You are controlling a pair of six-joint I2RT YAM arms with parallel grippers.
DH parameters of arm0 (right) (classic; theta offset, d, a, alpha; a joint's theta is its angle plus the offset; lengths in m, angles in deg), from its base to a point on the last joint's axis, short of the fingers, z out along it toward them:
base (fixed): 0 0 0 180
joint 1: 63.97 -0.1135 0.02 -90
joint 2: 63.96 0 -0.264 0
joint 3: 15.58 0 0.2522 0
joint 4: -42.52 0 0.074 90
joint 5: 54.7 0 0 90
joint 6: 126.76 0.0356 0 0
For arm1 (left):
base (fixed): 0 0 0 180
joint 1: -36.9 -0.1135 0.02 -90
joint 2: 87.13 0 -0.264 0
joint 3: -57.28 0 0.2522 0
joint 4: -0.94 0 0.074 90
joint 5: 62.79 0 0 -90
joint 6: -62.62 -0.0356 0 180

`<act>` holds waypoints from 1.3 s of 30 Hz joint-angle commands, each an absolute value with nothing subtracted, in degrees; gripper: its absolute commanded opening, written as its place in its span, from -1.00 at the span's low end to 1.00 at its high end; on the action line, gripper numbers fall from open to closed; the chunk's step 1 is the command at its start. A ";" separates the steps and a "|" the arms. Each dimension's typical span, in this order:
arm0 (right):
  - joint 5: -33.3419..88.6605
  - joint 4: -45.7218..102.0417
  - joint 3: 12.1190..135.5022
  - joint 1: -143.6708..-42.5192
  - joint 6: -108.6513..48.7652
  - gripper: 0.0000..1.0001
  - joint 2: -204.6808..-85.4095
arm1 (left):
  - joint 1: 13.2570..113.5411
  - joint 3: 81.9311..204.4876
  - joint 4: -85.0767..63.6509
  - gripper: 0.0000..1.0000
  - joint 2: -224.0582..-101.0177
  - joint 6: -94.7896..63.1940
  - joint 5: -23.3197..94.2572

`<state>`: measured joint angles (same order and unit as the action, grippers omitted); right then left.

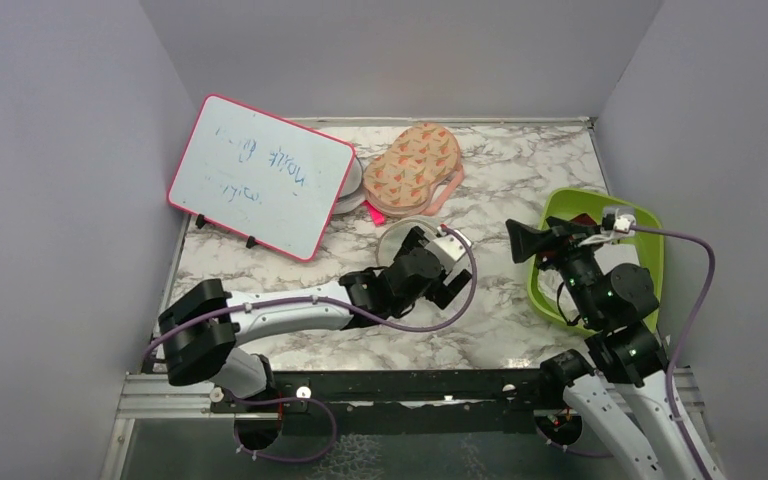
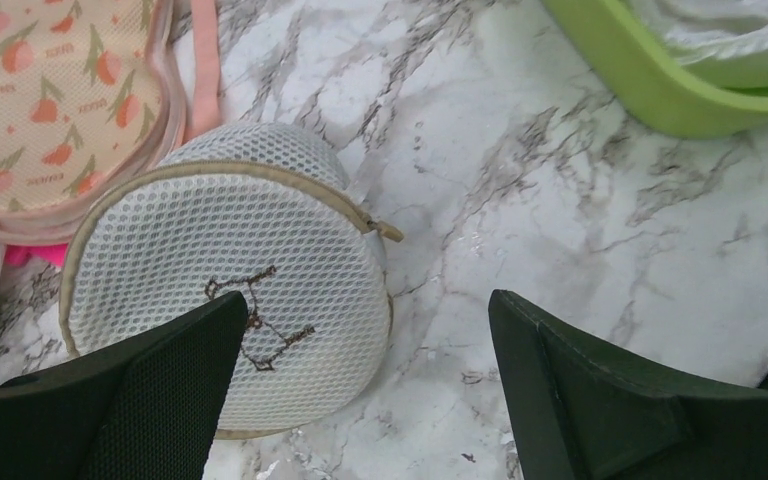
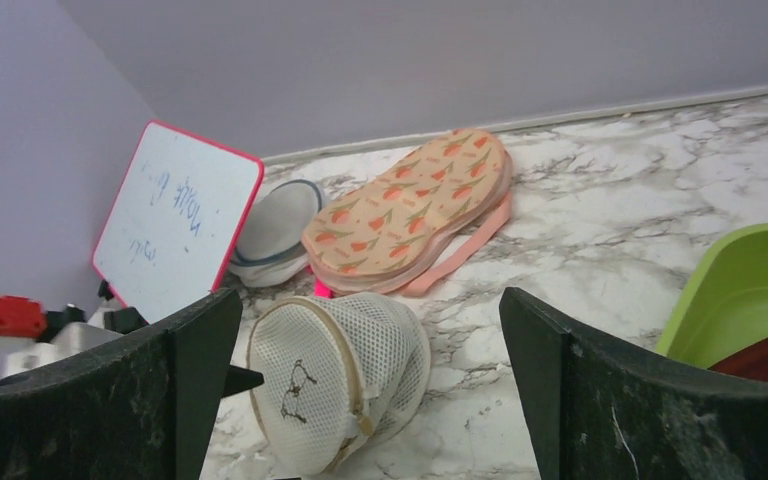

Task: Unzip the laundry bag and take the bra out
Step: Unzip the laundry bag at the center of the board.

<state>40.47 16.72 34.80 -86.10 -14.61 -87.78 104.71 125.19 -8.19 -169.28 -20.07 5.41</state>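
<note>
Left fingers (image 2: 150,400) apart, one overlapping the lid of the white mesh laundry bag (image 2: 240,250); contact unclear. Left arm (image 1: 280,310) stretched low across tabletop (image 1: 520,170). Bag zipped, tilted, just beside peach case (image 1: 415,165). Right arm (image 1: 610,300) folded above green bin (image 1: 655,260); right fingers (image 3: 640,400) wide apart, empty.

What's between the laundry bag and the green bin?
Only bare marble tabletop between laundry bag and green bin, per left wrist view; in top view the right gripper hangs over it.
</note>
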 commanded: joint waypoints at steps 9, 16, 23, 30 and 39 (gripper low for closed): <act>46.28 13.49 33.34 -85.97 -17.95 1.00 -82.77 | 104.76 131.44 -12.37 0.33 -183.18 -17.31 -2.29; 44.78 14.07 32.75 -86.03 -17.79 1.00 -83.34 | 104.71 134.22 -14.09 0.23 -188.29 -19.10 -7.09; 43.86 14.78 32.98 -85.99 -17.59 1.00 -84.63 | 102.23 137.25 -16.33 -0.06 -192.08 -17.93 -5.54; 45.73 13.64 33.46 -85.98 -17.29 1.00 -86.63 | 101.62 137.01 -16.24 -0.77 -189.85 -18.78 -3.99; 41.93 19.17 28.62 -86.02 -23.09 0.97 -93.90 | 101.65 134.89 -14.64 -1.00 -182.30 -24.07 -2.02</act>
<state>45.10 15.41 32.52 -86.08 -18.04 -91.56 101.52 136.05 -16.39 -188.82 -20.39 -4.08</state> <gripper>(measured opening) 0.998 0.014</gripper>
